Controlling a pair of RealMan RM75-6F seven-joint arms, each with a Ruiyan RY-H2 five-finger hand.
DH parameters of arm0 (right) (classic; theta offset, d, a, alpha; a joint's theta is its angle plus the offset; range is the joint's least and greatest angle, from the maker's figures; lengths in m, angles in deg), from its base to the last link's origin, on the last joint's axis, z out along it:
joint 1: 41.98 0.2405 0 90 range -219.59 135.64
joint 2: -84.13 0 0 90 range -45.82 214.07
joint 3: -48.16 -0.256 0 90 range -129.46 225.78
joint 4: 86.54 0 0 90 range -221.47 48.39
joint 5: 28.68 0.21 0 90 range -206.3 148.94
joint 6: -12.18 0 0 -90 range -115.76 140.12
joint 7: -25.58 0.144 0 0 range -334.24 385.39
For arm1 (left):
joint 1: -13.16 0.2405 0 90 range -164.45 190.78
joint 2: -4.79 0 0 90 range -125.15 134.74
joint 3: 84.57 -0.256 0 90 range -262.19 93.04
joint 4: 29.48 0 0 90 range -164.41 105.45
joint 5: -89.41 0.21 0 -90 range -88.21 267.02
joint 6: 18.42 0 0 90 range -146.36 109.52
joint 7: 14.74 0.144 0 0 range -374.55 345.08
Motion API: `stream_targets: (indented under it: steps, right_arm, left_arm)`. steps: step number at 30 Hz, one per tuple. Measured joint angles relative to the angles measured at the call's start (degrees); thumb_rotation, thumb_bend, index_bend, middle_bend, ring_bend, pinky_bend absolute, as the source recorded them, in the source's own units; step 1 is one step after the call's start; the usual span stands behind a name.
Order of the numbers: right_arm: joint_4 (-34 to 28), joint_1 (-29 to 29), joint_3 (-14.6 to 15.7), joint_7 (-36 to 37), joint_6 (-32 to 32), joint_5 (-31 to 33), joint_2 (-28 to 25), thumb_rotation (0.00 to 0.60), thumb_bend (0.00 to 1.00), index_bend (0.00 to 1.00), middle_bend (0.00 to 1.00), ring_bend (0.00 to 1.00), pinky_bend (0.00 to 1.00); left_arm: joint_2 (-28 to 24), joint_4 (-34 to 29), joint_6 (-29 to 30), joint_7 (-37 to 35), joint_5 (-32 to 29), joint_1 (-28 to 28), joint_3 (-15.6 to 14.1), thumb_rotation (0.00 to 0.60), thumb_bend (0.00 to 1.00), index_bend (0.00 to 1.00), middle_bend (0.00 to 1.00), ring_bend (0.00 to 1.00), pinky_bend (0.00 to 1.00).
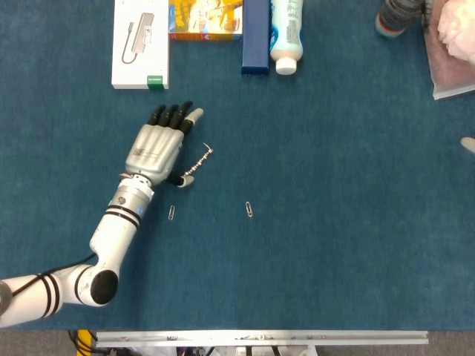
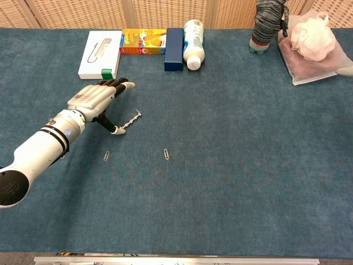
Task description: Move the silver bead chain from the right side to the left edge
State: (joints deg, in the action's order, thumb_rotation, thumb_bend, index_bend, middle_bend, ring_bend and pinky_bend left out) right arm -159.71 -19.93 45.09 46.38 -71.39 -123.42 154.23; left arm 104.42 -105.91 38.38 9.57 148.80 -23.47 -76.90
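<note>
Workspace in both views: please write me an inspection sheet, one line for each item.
Surface: blue carpet-like table cover, flat.
Job's things: silver bead chain lies stretched diagonally beside the left hand; its lower end is at the thumb, contact unclear.
Clutter: two paper clips; white box, colourful box, dark blue box, white bottle, sock, bag with pink puff.
Hands: left fingers extended flat; right only a fingertip visible at the right edge.
Cables: black one along the left arm, more below the table's near edge.
Surroundings: wicker screen behind.
</note>
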Motion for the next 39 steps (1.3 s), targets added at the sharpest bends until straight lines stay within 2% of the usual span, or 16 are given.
stream_targets:
  steps: [9,19,39]
  right_arm:
    - [-0.24,0.04,-0.06,-0.08,0.12,-0.23,-0.01,0.6,0.0,0.05,0.02,0.0,0.09]
    - [-0.79,0.18,-0.21,-0.24,0.29,-0.39,-0.01,0.6,0.0,0.05,0.02,0.0,0.09]
    - [-0.28,-0.12,-0.09,0.38,0.35,-0.37,0.31,0.6,0.0,0.05,0.02,0.0,0.09]
  left_arm:
    - [-1.78,-0.79,1.53,0.14,-0.72,0.17,1.72,0.6,0.02,0.0,0.0,0.0,0.02]
    - [-2.61,-4.56,1.46,1.44,-0.11,0.26,0.29,0.6,0.02,0.0,0.0,0.0,0.02]
    - [-0.69,-1.57,0.73,1.77,-1.21,-0.53,0.53,0.6,0.02,0.0,0.0,0.0,0.02]
